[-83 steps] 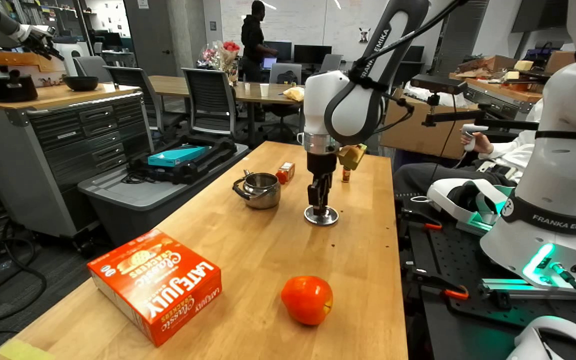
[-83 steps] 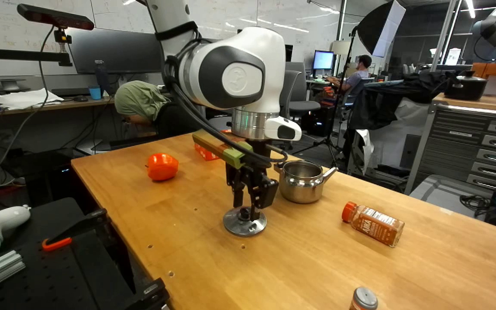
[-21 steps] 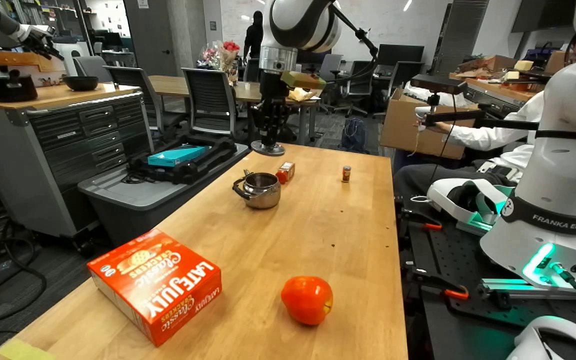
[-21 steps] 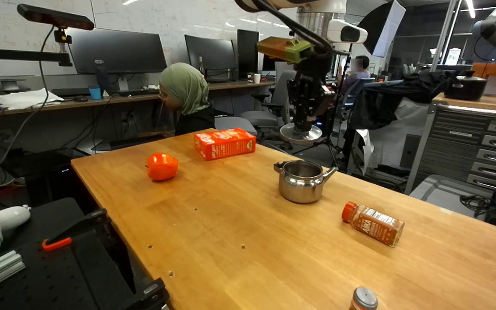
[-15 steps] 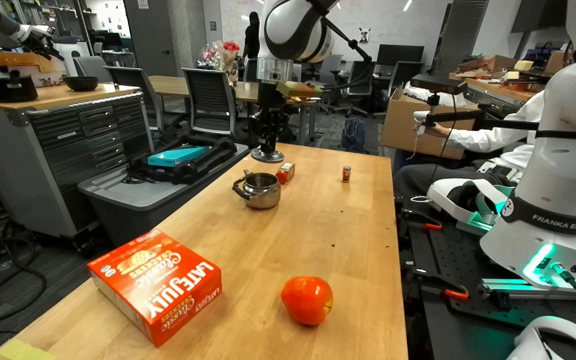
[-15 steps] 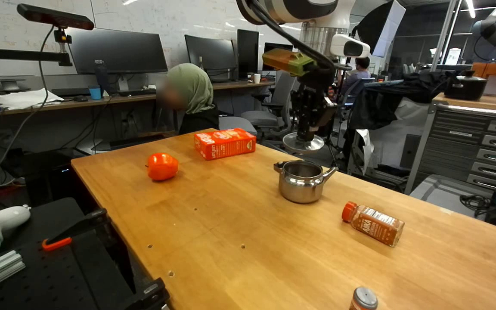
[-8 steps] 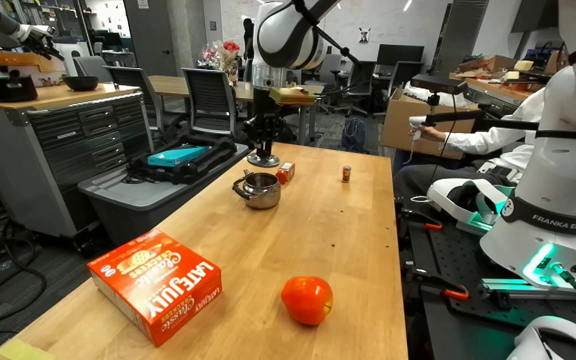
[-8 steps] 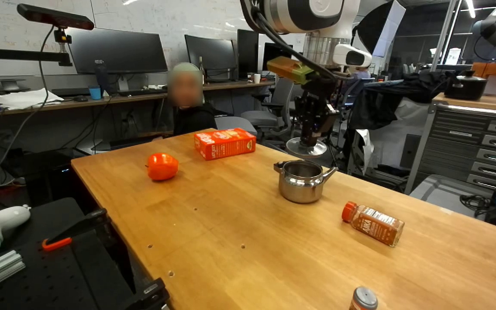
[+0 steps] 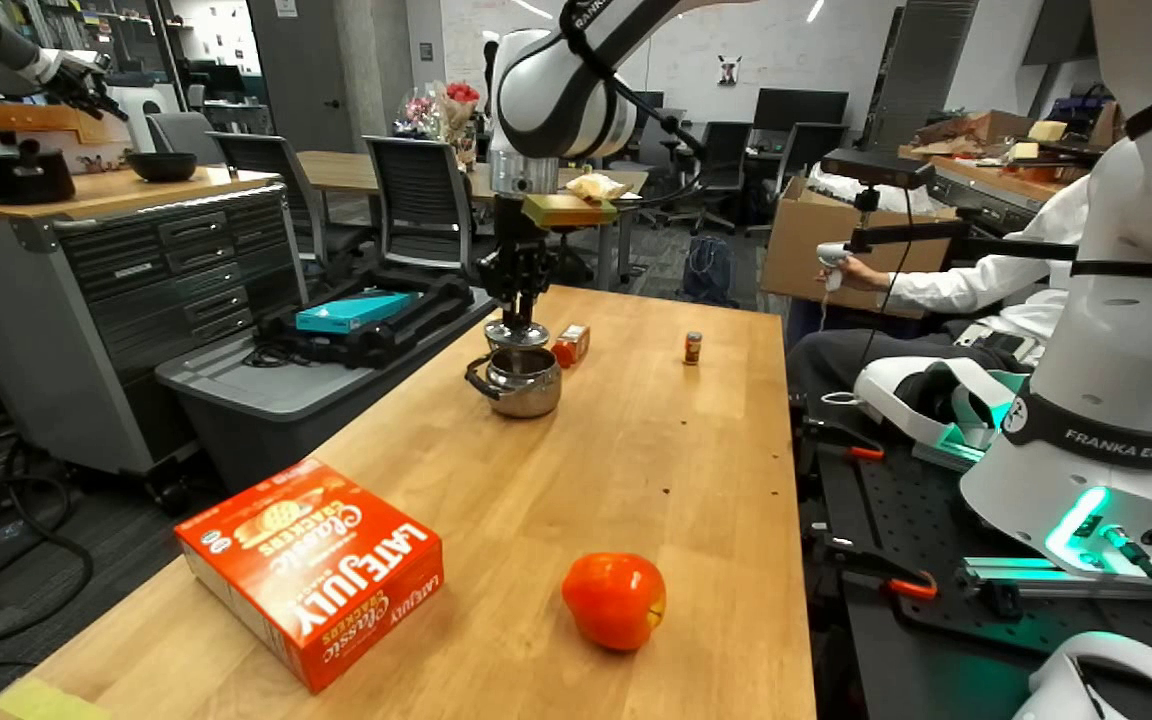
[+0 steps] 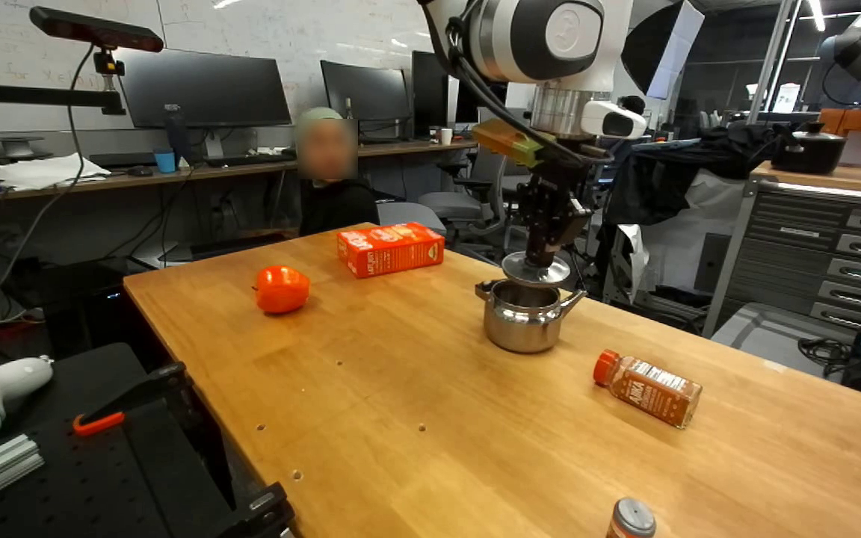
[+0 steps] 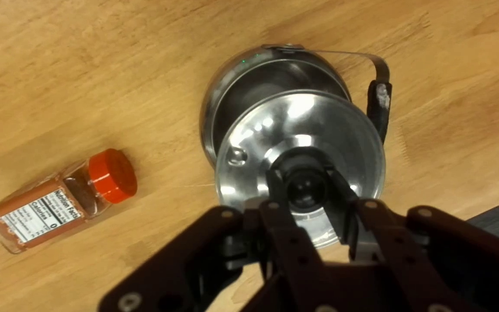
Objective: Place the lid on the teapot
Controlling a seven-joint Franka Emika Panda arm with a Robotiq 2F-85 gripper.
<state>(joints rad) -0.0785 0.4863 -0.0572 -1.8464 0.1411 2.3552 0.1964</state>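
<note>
Pincer (image 11: 303,175) gripping blk knob (image 11: 306,191) of lid (image 10: 526,274), fingers (image 11: 340,190) standing narrowly apart w/ knob btwn, holding lid just over open teapot (image 10: 523,325)

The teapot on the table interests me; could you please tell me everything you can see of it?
The teapot is squat, round and shiny, apparently steel, with a dark interior. A short spout slants upward; the handle, a thin metal strap with a black grip, lies swung to one side. It stands upright and open on the wooden table. The lid, held in the gripper, partly covers its opening in the wrist view; whether they touch is unclear.
</note>
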